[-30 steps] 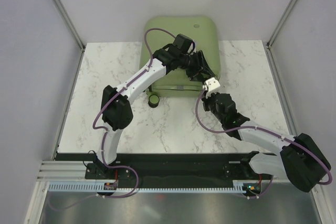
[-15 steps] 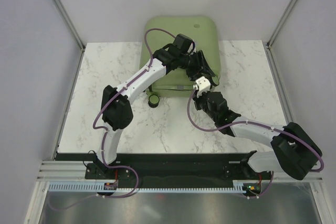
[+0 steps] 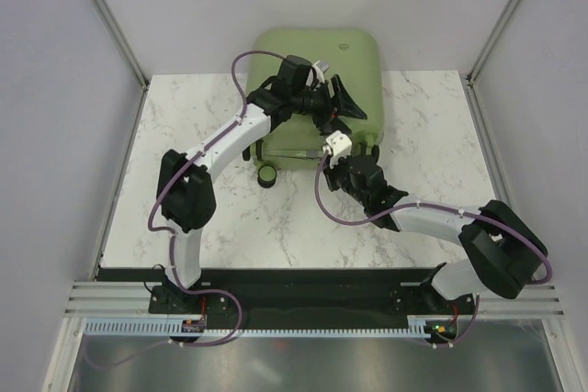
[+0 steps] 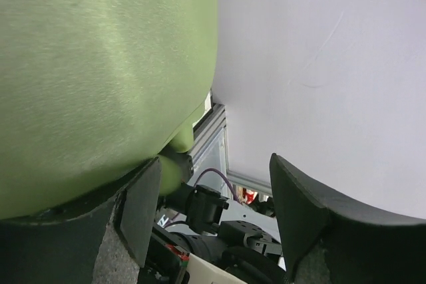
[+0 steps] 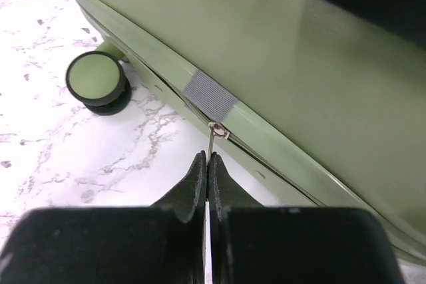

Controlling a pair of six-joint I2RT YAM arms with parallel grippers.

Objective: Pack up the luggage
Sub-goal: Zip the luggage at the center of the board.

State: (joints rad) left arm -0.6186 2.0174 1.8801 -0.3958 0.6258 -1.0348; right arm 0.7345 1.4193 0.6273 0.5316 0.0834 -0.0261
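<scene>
From above, the luggage [image 3: 354, 61] lies flat at the far middle of the marble table [image 3: 184, 153], its far end reaching past the table's edge. The left gripper [image 3: 338, 101] hangs over its shell with fingers spread and nothing between them. The right gripper [image 3: 335, 151] sits at the case's near edge, just right of a black-and-green wheel [image 3: 267, 175]. In the left wrist view the green shell of the luggage [image 4: 100, 64] fills the upper left, close beside the left finger, and the left gripper [image 4: 214, 161] stands wide apart and empty. In the right wrist view the luggage [image 5: 299, 64] runs diagonally across the top, directly ahead of the fingertips. The right gripper [image 5: 208, 161] is pinched tight on the thin metal zipper pull [image 5: 212, 139], which hangs from the seam just below a grey ribbed patch [image 5: 210, 94]. A wheel [image 5: 96, 79] rests on the table [image 5: 100, 157] to the left.
</scene>
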